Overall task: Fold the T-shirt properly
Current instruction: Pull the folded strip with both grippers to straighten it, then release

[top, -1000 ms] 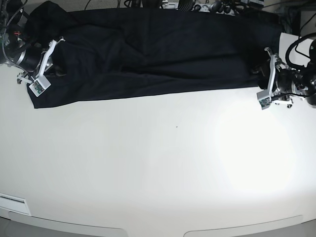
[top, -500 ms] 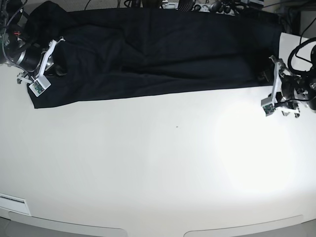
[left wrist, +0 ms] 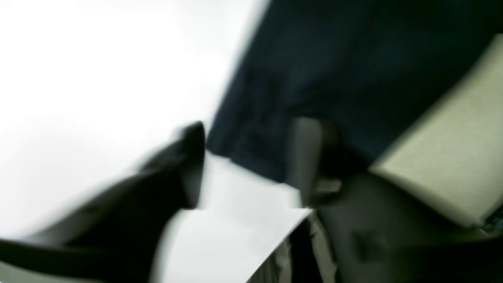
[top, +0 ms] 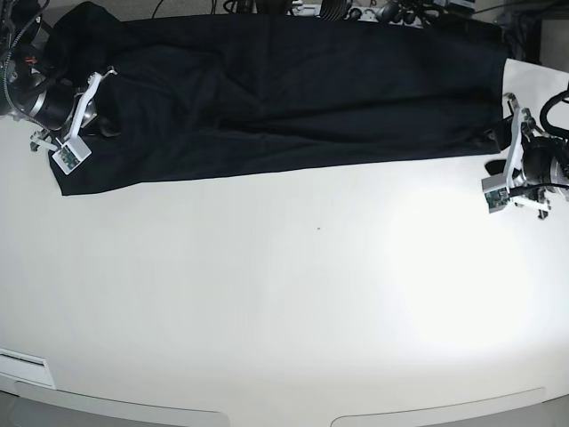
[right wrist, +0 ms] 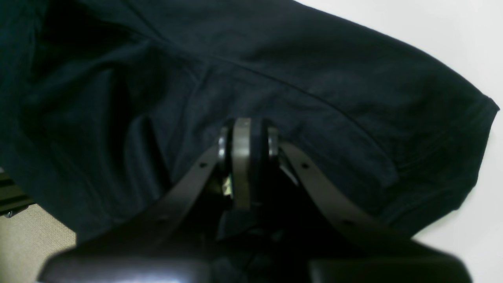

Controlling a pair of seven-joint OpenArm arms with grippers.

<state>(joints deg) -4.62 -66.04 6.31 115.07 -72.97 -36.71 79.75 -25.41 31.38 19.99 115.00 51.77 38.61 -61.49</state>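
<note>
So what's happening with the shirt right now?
The black T-shirt lies stretched along the table's far edge, folded lengthwise. The right gripper has its jaws close together above the cloth near a sleeve. The left gripper sits just off the shirt's other end, jaws apart with nothing between them.

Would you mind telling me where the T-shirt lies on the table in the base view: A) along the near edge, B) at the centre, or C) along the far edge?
C: the T-shirt stretches across the far edge of the table, between both arms.
</note>
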